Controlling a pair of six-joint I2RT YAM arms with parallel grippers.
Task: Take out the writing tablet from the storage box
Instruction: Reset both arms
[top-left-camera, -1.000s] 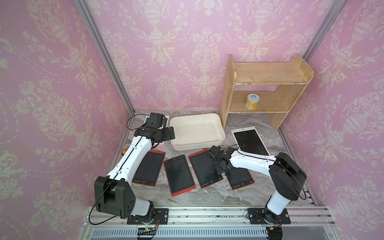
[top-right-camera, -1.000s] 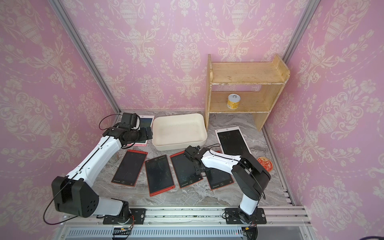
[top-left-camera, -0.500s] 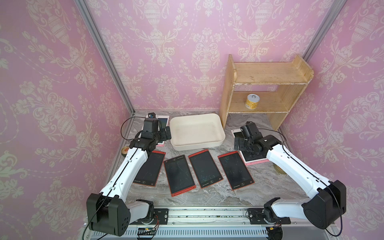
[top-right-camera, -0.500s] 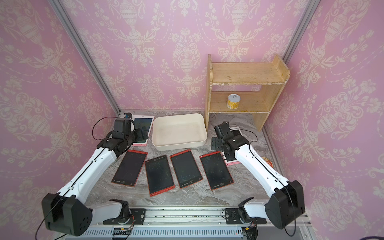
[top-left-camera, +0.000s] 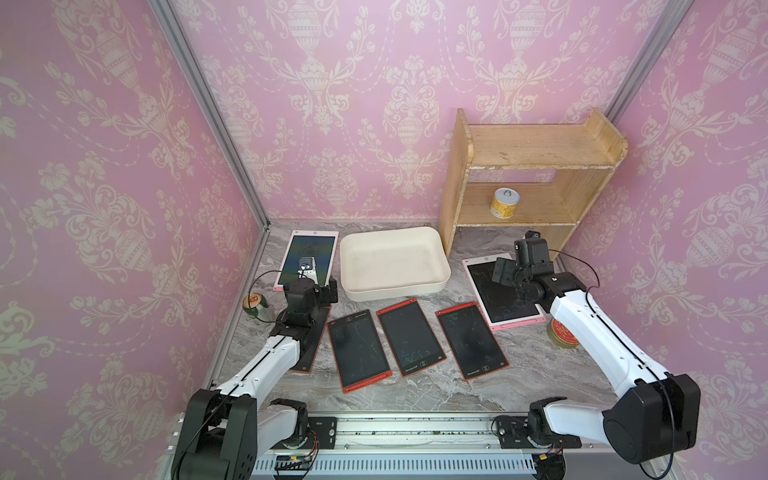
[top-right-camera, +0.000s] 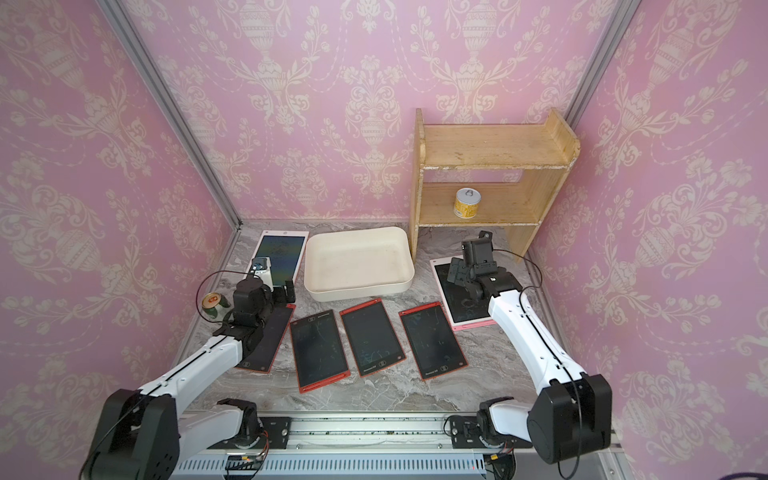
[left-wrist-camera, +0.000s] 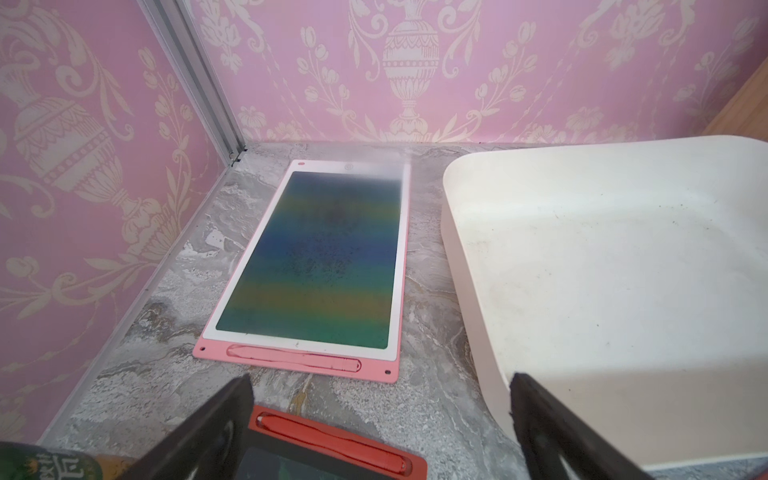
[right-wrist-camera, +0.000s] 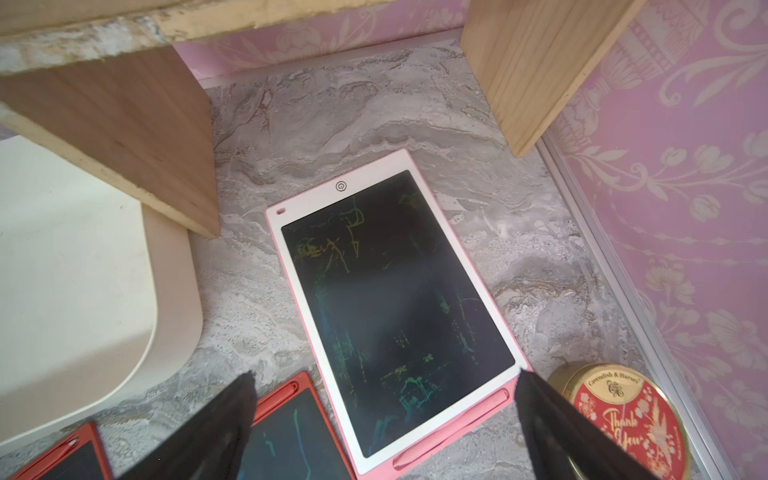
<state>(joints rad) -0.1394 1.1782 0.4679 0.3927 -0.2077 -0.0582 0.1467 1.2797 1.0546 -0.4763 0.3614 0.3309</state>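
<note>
The off-white rectangular plastic storage box is sitting empty at mid-frame; red- and pink-framed writing tablets are lying around it on the marble bench. The left pincer and right pincer are hanging released, seemingly finished.

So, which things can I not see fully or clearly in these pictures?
- Leftmost red tablet: the left arm covers much of it in both top views.
- Pink tablet on the right: the right arm hides part of its screen in both top views.
- Red tin: partly under the right arm in a top view.
- Green can: cut off by the left wrist view's edge.
- Yellow can on the shelf: label too small.
</note>
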